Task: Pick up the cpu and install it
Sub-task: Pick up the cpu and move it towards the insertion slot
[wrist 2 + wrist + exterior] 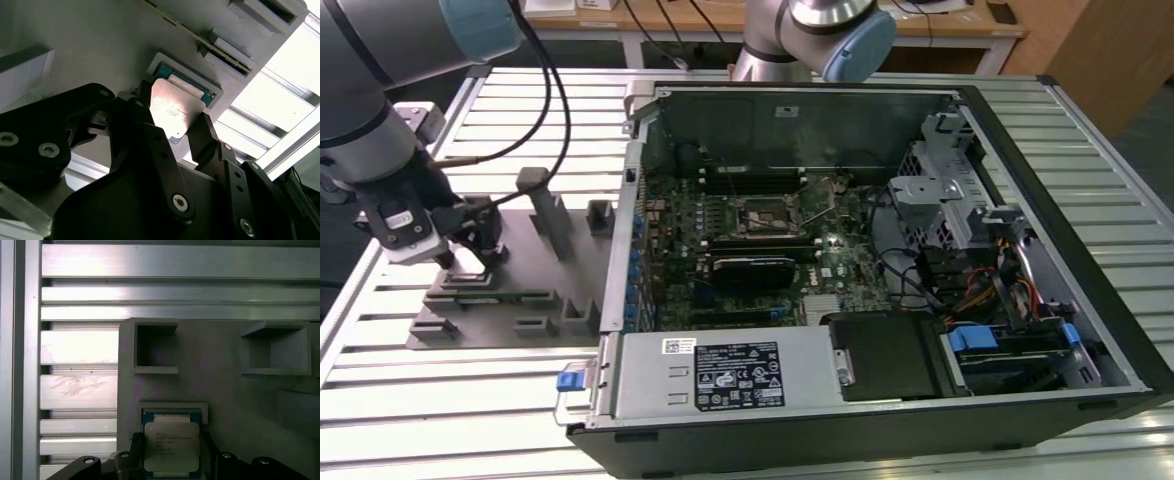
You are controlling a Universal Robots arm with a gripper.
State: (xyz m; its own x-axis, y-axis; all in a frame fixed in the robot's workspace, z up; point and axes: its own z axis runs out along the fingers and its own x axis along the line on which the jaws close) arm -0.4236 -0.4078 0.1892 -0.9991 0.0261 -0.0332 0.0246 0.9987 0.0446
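Hand (464,262): at the exterior view's left, low over the grey fixture plate (520,315). It is grasping the cpu, with 2 black fingers (205,137) set against opposite edges of the chip.
Cpu (171,445): a flat square chip with its shiny silver top facing up, held between the 2 fingers in both wrist views. It lies at a shallow rimmed grey pocket (172,406). Whether it rests in that pocket or is raised off it cannot be told.
Fixture plate: lies flat on the counter (480,410), just beside the computer case, and carries several grey blocks. In the first wrist view, 2 open square pockets (155,345) sit beyond the cpu's pocket.
Counter: made of long aluminium slats, bright under the light.
Computer case (1081,230): lies on its side with the open face up, towards the exterior view's right and well apart from the hand.
Motherboard (674,230): green, on the floor of the case.
Socket (761,215): a black square with a metal frame, near the middle of the motherboard.
Power supply (720,375): a grey metal box at the near side of the case.
Arm joint (854,45): grey with a light-blue cap, beyond the far side of the case.
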